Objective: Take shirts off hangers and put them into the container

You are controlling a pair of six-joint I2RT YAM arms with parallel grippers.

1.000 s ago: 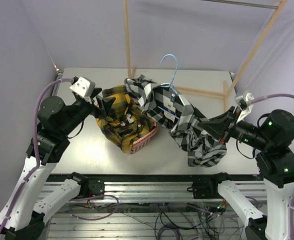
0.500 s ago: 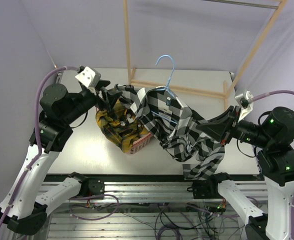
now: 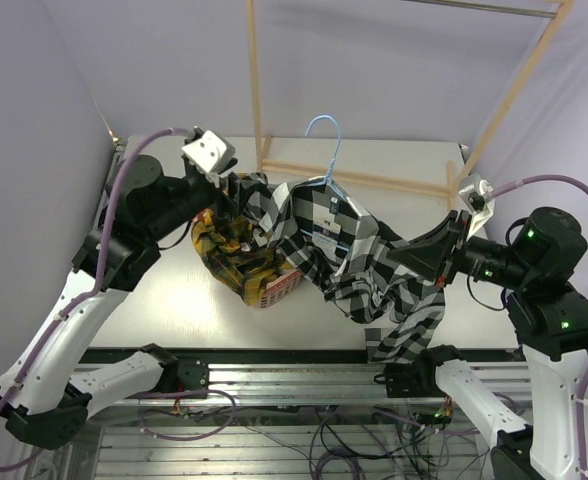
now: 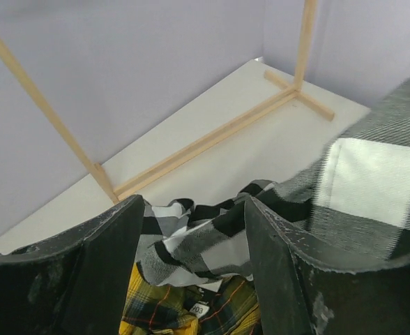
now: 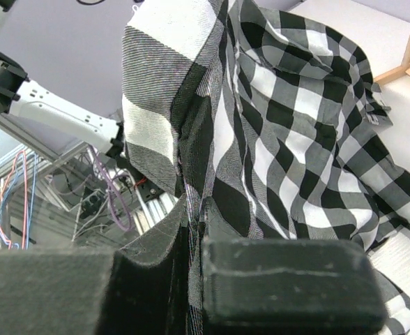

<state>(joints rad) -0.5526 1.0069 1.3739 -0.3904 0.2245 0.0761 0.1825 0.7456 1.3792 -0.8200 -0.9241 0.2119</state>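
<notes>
Black-and-white shirt (image 3: 374, 275) pinched in closed right tool (image 5: 194, 237), other end just beyond wide-open left tool (image 4: 191, 209).

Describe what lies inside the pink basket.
A yellow-and-black plaid shirt fills the pink basket, spilling over its rim. The black-and-white shirt hangs over one side. The floor and anything beneath are covered.

The table (image 3: 164, 300) is just a plain off-white top. The small pink basket (image 3: 279, 290) sits on it left of centre, toward the front half. The wooden rack (image 3: 394, 181) stands near the back, its foot rail lying flat along the surface with thin posts rising off it.
</notes>
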